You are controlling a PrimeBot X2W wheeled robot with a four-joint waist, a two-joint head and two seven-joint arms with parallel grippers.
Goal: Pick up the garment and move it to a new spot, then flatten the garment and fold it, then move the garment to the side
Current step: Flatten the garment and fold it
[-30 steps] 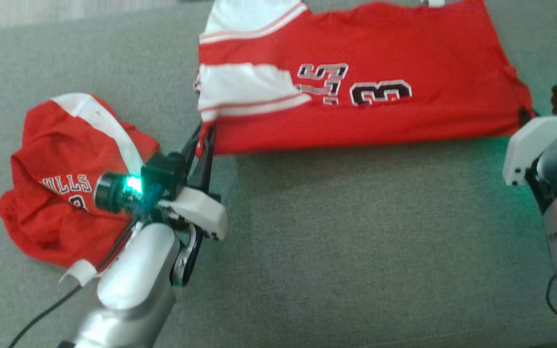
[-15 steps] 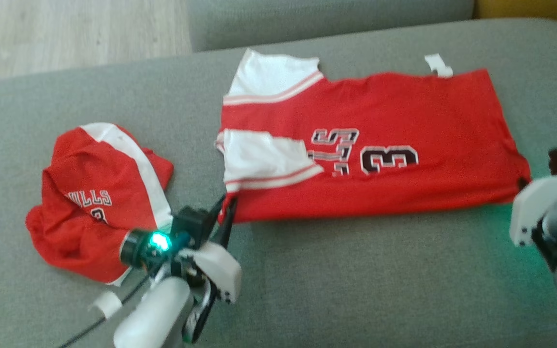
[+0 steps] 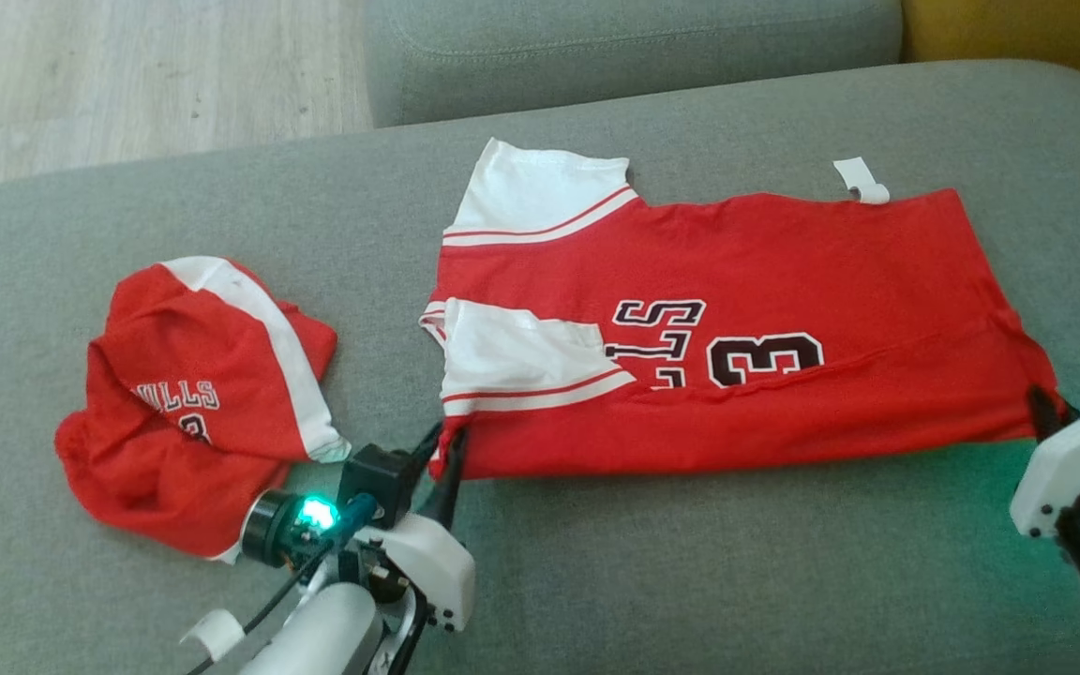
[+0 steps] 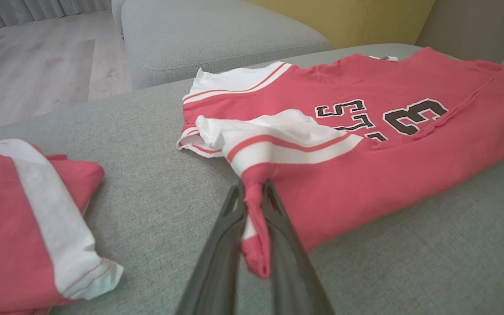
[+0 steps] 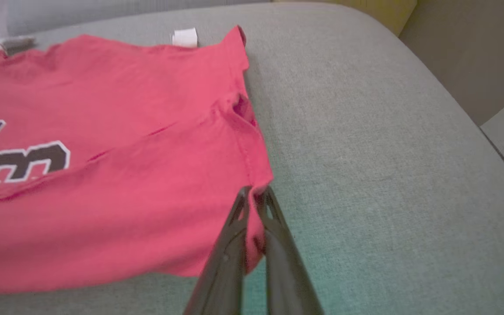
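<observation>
The garment [image 3: 765,309] is a red jersey with white sleeves and black lettering, spread across the grey sofa cushion [image 3: 690,581] and folded once lengthwise. My left gripper [image 3: 444,448] is shut on its near left corner, and red cloth is pinched between the dark fingers [image 4: 274,218] in the left wrist view, where the garment [image 4: 365,148] stretches away to the right. My right gripper [image 3: 1044,412] is shut on the near right corner of the hem. In the right wrist view the garment [image 5: 103,153] lies left of the gripper [image 5: 255,192], which clamps its edge.
A second red and white jersey [image 3: 193,403] lies crumpled at the left of the cushion, close beside my left arm. Another grey cushion [image 3: 634,47] and a wooden floor [image 3: 127,84] lie beyond. A small white tag [image 3: 861,180] sits at the garment's far edge.
The head camera has tilted, so the whole scene sits lower in the picture. Both grippers keep their hold on the near corners of the garment.
</observation>
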